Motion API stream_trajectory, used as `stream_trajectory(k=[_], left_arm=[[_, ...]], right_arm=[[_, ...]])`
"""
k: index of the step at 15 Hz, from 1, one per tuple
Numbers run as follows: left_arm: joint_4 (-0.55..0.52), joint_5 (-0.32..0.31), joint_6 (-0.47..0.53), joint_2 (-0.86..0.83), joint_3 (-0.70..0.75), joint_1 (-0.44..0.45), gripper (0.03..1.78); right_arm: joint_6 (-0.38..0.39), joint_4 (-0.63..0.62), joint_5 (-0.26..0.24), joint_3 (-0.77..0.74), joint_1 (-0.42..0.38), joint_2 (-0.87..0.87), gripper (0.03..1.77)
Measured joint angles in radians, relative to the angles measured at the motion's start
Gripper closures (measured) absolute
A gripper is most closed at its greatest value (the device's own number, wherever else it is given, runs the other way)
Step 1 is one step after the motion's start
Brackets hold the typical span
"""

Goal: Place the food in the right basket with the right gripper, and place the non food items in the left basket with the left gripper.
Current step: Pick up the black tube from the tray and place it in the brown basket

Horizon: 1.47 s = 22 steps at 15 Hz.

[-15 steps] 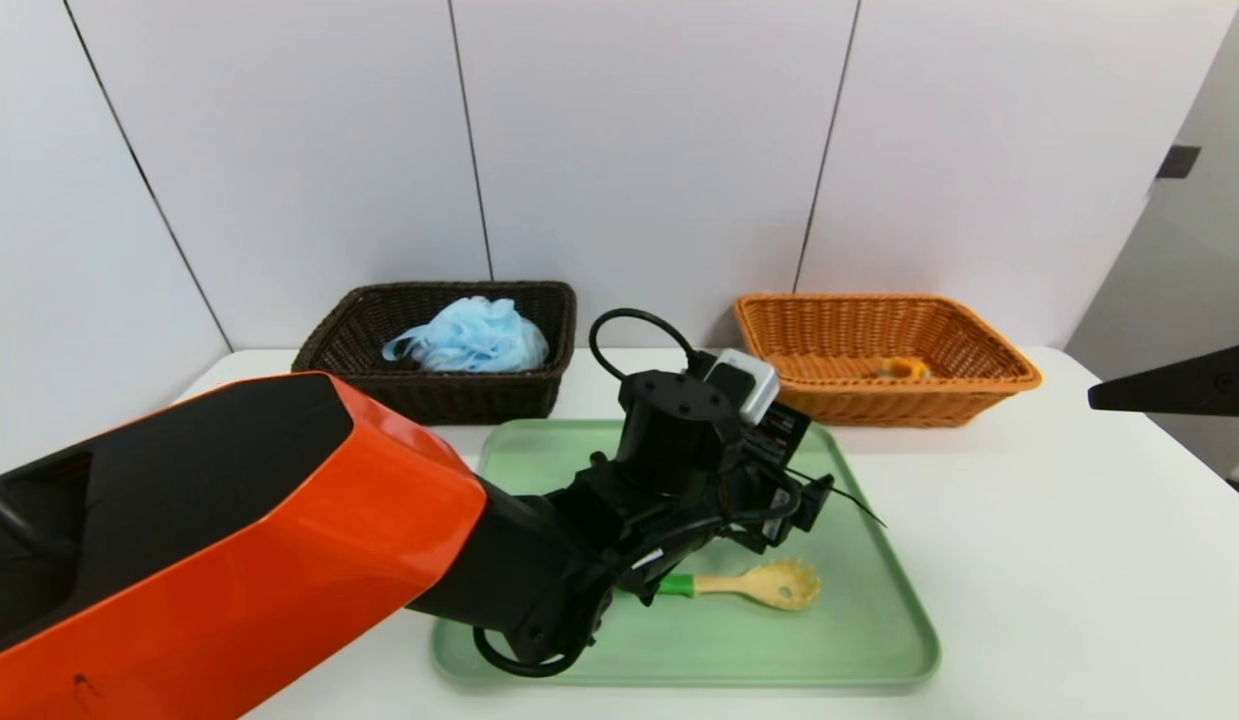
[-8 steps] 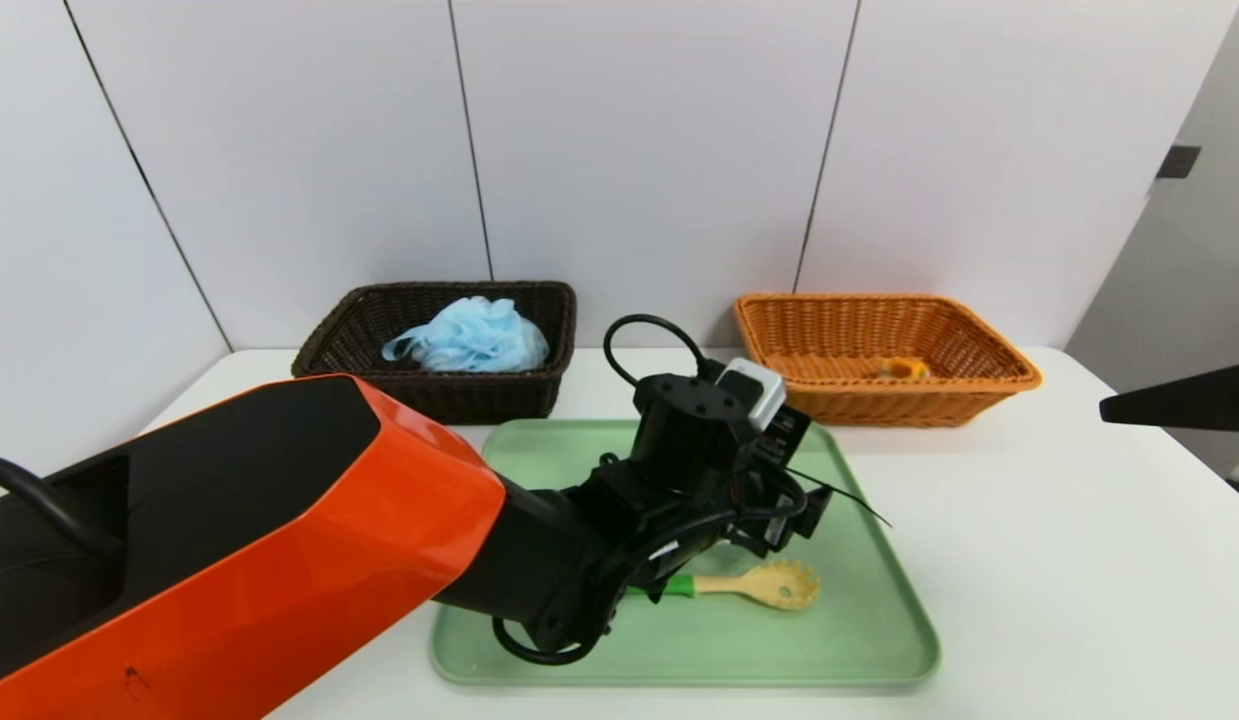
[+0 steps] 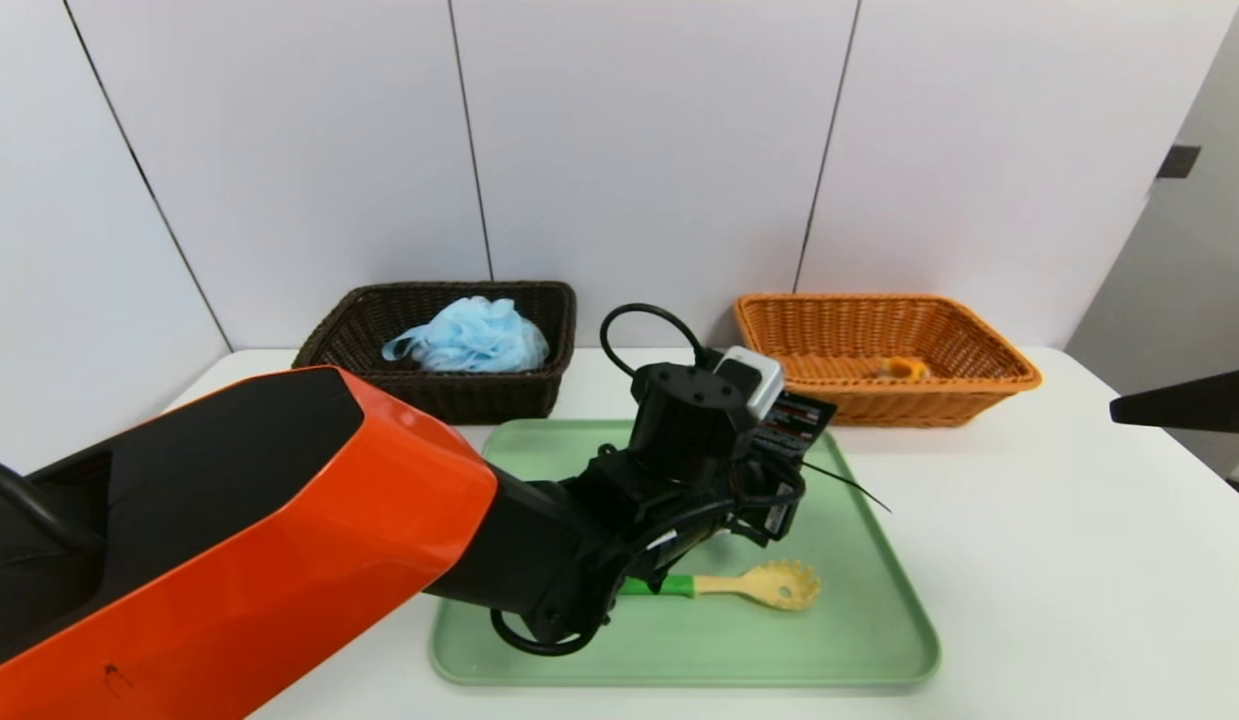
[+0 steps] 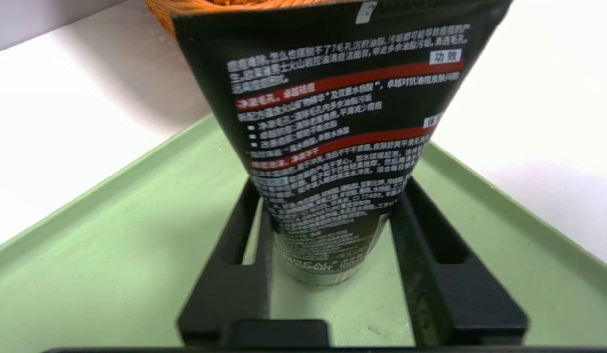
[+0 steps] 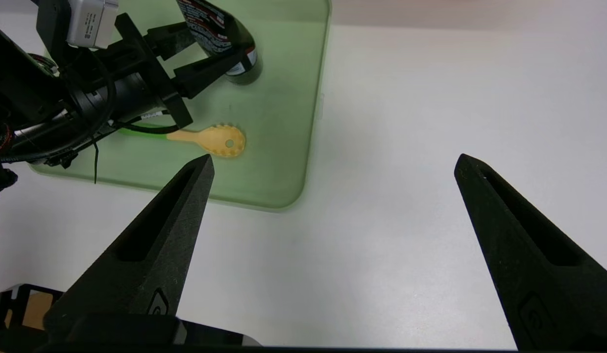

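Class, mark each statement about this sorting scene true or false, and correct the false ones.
1. The left gripper is shut on the black tube. True.
2. The slotted spoon lies in the brown basket. False: it lies on the green tray.
3. The blue bath sponge sits in the brown basket. True.
4. The right gripper holds the spoon. False: it is open, over bare table beside the tray.
5. The orange basket is empty. False: a small orange-yellow item lies inside.

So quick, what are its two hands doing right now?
Left gripper: fingers closed on the black tube, over the green tray.
Right gripper: open, holding nothing, above the white table.
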Motion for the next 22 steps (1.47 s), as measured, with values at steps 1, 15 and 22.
stream_trajectory(k=[1, 15, 22], left_arm=[[0.001, 0.001, 0.0, -0.007, 0.0, 0.0, 1.21], [0.155, 0.001, 0.032, -0.227, 0.011, 0.057, 1.27], [0.217, -0.002, 0.052, -0.344, 0.0, 0.248, 1.27]], right_arm=[[0.0, 0.0, 0.0, 0.0, 0.0, -0.002, 0.1], [0.021, -0.001, 0.001, 0.017, 0.012, -0.034, 0.1], [0.019, -0.003, 0.011, 0.023, 0.012, -0.044, 0.1]])
